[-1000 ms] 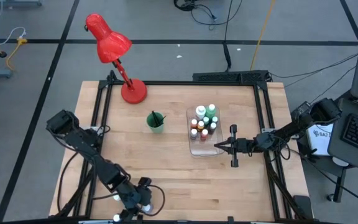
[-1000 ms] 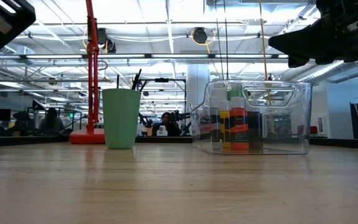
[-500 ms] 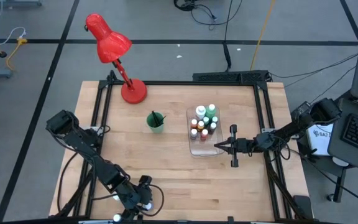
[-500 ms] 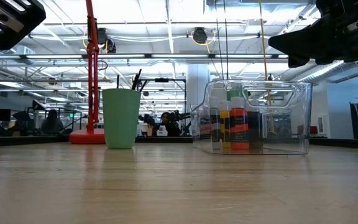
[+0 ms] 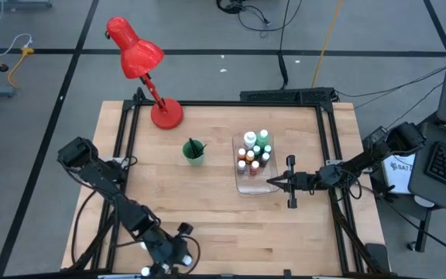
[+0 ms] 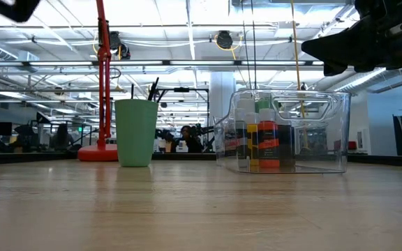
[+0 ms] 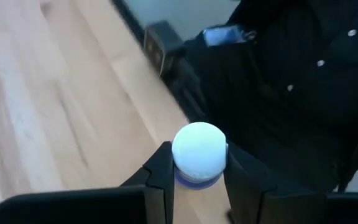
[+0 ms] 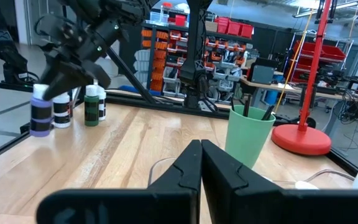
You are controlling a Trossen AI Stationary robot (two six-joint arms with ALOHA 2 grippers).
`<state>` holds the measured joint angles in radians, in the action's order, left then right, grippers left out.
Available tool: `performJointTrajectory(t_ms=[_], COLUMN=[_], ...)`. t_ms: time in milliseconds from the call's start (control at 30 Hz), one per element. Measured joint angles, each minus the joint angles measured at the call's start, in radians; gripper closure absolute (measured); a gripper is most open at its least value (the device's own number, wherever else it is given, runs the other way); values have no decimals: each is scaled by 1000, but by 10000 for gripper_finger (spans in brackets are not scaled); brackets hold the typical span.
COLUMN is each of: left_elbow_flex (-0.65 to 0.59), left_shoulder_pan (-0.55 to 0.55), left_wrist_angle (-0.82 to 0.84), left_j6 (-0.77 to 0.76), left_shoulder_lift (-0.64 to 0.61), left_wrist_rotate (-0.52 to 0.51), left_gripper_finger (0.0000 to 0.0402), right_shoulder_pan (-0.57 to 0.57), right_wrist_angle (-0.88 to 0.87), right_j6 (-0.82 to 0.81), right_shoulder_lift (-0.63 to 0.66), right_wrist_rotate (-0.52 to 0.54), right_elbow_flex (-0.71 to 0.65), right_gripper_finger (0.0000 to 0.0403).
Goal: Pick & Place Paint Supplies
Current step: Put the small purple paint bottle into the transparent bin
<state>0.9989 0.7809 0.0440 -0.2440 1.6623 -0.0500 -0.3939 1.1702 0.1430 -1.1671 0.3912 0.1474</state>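
Between left pincer fingers: purple white-capped bottle, clamped; right pincer together.

Overhead, table-level, right wrist cam — share green cup.

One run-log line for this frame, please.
left gripper: closed on white-capped bottle, near table edge | right gripper: shut, empty, beside clear bin | green cup: holds brushes
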Motion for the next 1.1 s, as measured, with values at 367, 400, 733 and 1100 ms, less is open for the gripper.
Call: performJointTrajectory(t_ms=[367, 400, 733, 1100], left_elbow_flex=[0, 0, 219, 539], left_shoulder_pan=[-145, -175, -497, -647], left_wrist_angle=[-93, -131, 89, 169], left_j6=[61, 33, 41, 402], left_shoulder_lift=[-134, -146, -101, 182], left_wrist_rotate=[-253, -254, -32, -81], left_gripper_finger=[309, 309, 309, 309], right_shoulder_pan=[-1, -1, -3, -142], right_wrist_angle=[8, 8, 34, 187], right_j6=[-19, -18, -27, 165], right_shoulder_lift=[0, 0, 0, 0], right_wrist_rotate=[-1, -1, -8, -182], right_elbow_flex=[0, 0, 0, 1], right_gripper_finger=[399, 399, 399, 399])
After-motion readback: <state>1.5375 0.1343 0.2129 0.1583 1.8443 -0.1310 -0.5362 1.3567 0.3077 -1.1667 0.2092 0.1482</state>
